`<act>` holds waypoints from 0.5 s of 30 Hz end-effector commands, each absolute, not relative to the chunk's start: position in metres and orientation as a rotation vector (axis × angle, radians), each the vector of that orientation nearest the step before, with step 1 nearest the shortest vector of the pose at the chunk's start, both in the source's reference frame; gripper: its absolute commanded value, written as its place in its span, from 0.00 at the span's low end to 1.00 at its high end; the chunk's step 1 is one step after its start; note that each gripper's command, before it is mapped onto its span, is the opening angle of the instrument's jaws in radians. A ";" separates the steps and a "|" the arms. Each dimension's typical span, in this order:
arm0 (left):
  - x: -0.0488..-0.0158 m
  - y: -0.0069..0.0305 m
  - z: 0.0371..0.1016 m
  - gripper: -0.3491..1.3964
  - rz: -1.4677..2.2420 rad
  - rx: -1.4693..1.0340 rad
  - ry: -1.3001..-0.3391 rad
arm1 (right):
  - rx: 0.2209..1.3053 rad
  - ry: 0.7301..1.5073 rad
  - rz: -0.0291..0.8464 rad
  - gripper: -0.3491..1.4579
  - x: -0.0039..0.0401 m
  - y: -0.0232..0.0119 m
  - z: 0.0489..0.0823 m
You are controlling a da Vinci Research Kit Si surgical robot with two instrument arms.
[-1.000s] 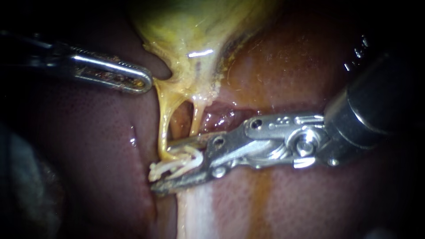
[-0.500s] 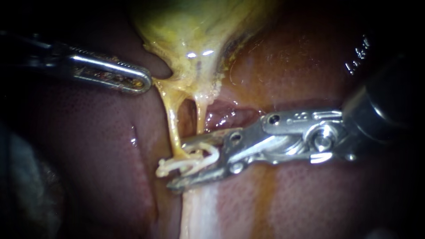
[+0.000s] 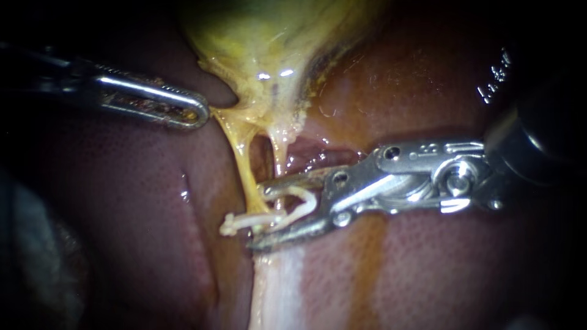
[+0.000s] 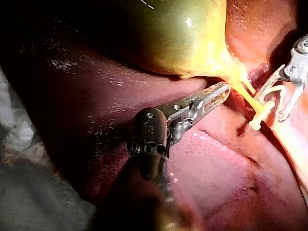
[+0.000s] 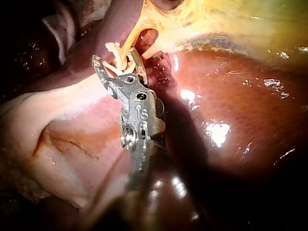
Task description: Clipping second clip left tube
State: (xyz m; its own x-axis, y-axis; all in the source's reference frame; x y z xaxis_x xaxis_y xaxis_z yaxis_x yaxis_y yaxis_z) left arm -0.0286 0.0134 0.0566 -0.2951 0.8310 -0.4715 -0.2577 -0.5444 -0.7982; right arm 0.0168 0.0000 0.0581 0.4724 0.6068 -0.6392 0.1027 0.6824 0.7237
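Note:
The yellow-green gallbladder (image 3: 269, 36) narrows into two thin tubes, the left tube (image 3: 244, 171) and the right tube (image 3: 280, 160), over the dark red liver (image 3: 428, 275). My right instrument (image 3: 257, 215) holds an open white clip (image 3: 309, 201) between its spread jaws, and the left tube's lower end runs through them. A white clip bar (image 3: 238, 224) sticks out leftward from the tube there. My left instrument (image 3: 199, 113) lies with jaws shut, tip against the gallbladder's neck. The right wrist view shows the right instrument (image 5: 113, 60) straddling the tube, and the left wrist view shows the left instrument (image 4: 222, 91).
A pale whitish band of tissue (image 3: 275, 287) runs down from under the right instrument's jaws. Grey cloth (image 4: 29, 192) lies beside the liver behind my left instrument. The right instrument's dark shaft (image 3: 544, 134) fills the view's right side.
My right instrument has drawn back to the right and slightly up. The white clips and the left tube's lower end shifted right with it. The left instrument stayed put.

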 end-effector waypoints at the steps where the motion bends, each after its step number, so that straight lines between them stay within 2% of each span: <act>1: -0.0286 0.0134 0.0566 0.00 1.913 -1.202 -0.788 | 0.795 1.053 0.364 0.45 0.0168 0.0000 0.0583; 15: -0.0286 0.0134 0.0566 0.00 1.913 -1.202 -0.788 | 0.886 1.037 0.543 0.46 0.0177 -0.0003 0.0613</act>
